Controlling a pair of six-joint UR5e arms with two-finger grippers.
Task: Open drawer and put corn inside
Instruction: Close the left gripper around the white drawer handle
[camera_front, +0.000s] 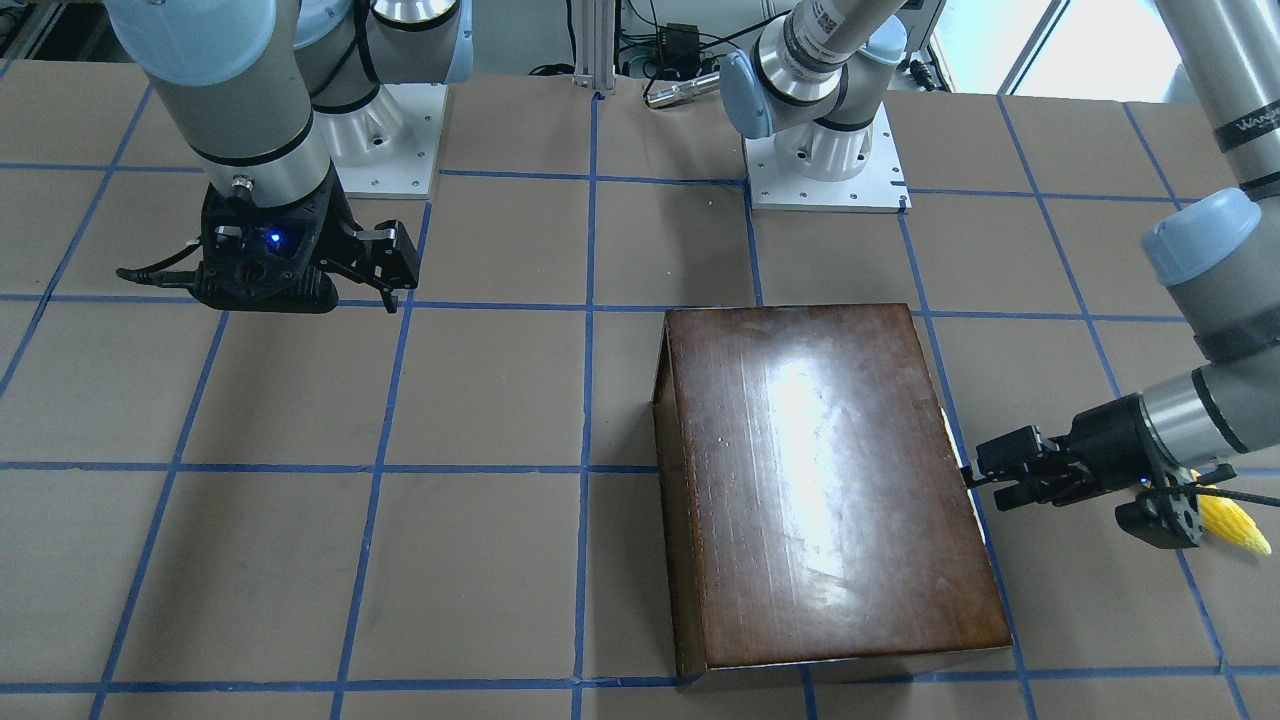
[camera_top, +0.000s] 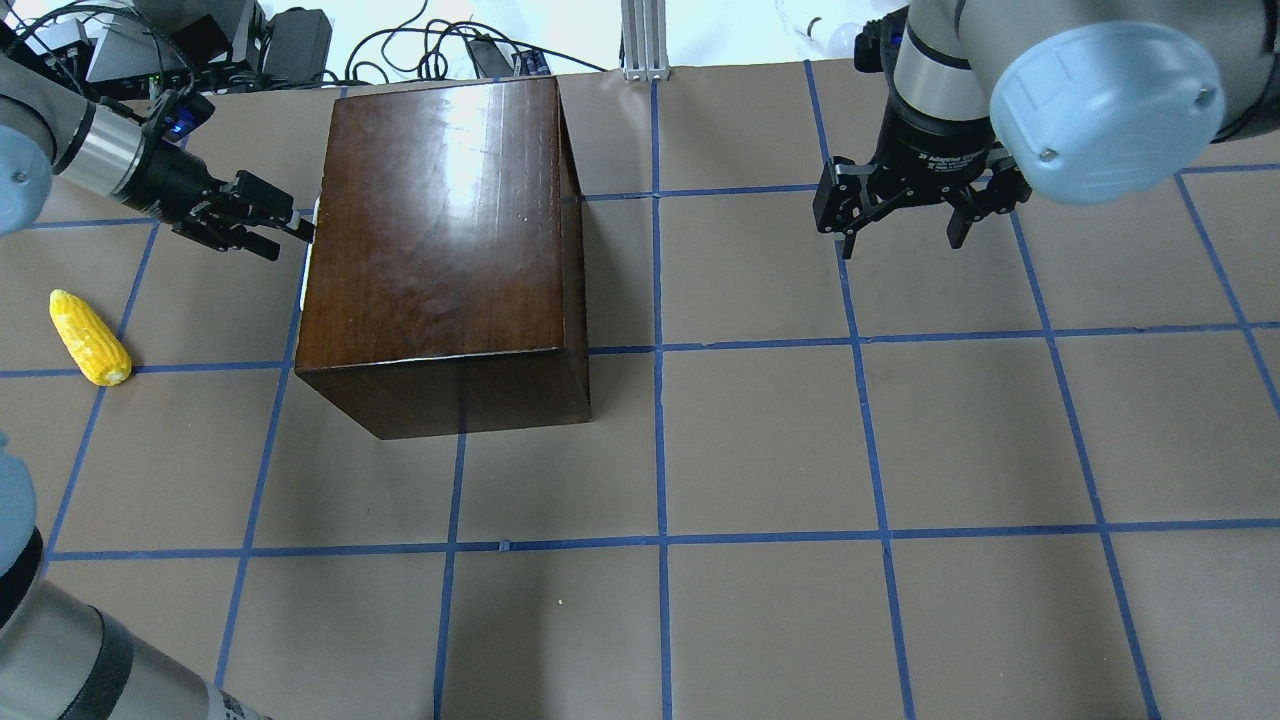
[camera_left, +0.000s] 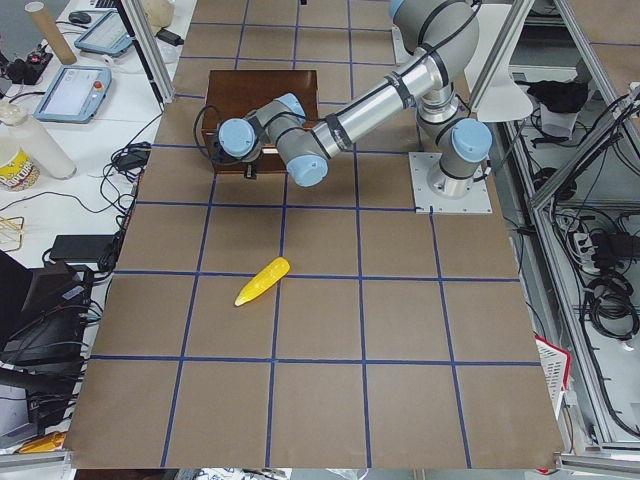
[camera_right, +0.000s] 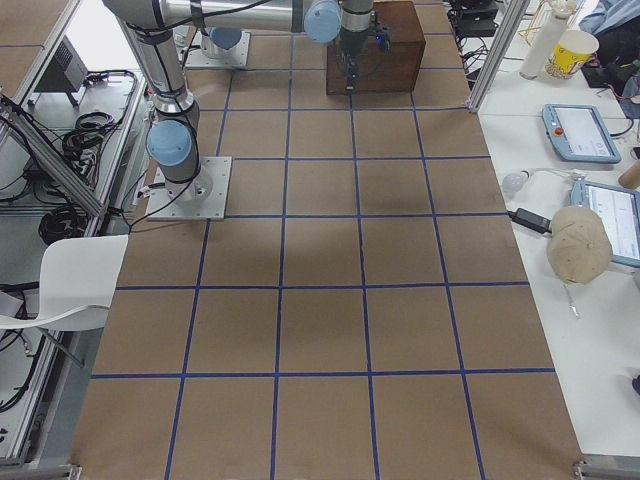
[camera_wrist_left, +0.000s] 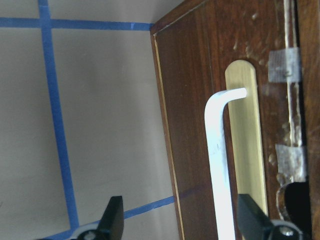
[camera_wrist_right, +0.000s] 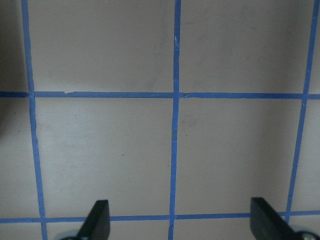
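The glossy dark-brown box (camera_top: 440, 220) stands on the table, also in the front view (camera_front: 830, 480). Its drawer is shut; the worn dark front panel (camera_wrist_left: 192, 125) carries a white bar handle (camera_wrist_left: 220, 150) on a brass plate (camera_wrist_left: 245, 125). My left gripper (camera_top: 290, 228) is open and level with that front, its fingertips (camera_wrist_left: 115, 222) standing either side of the handle without gripping it. The yellow corn (camera_top: 90, 337) lies on the table to the left of the box, behind my left wrist (camera_front: 1235, 522). My right gripper (camera_top: 900, 235) is open and empty, hovering over the bare table (camera_wrist_right: 182, 220).
The table is brown paper with a grid of blue tape (camera_top: 660, 540). The two arm bases (camera_front: 825, 170) stand at the robot's edge. Cables and gear (camera_top: 290, 45) lie beyond the far edge. Tablets and a cup (camera_right: 565, 50) sit on a side bench.
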